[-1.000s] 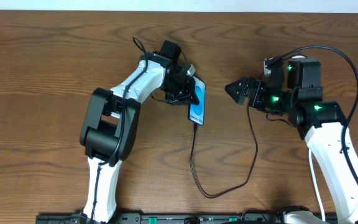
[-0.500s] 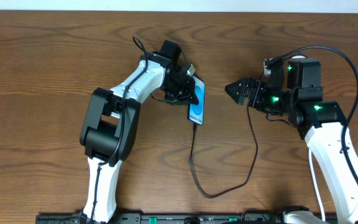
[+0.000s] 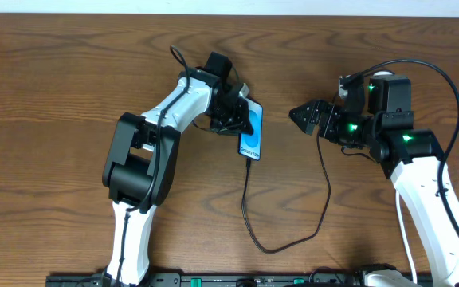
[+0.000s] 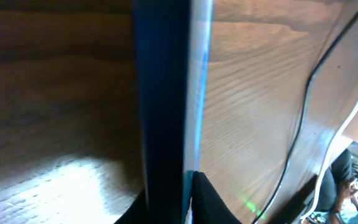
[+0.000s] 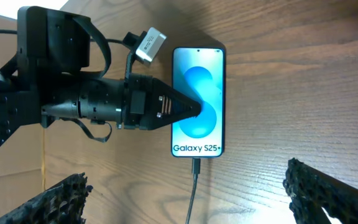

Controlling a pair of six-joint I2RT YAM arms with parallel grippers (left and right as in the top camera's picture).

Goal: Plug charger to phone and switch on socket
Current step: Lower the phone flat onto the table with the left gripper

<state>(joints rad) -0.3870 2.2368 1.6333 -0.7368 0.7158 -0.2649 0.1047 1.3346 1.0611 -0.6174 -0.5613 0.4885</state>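
The phone [image 3: 251,132] is held tilted at mid-table, its light-blue screen reading "Galaxy S25+" in the right wrist view [image 5: 197,74]. My left gripper [image 3: 241,114] is shut on its left long edge, one fingertip over the screen [image 5: 194,109]. The left wrist view shows the phone edge-on [image 4: 166,93] between the fingers [image 4: 169,202]. The charger connector [image 5: 196,167] sits in the phone's bottom port, and its black cable [image 3: 249,215] loops down, then back up toward the right arm. My right gripper [image 3: 300,114] is wide open and empty right of the phone [image 5: 188,190]. The socket is not clearly visible.
A white cord [image 4: 347,118] and the black cable [image 4: 303,106] run along the wood table in the left wrist view. A small white part [image 3: 382,75] shows behind the right wrist. The arm bases stand at the front edge.
The phone's lower end has shifted very slightly left in the left gripper's hold. The right arm has not moved.
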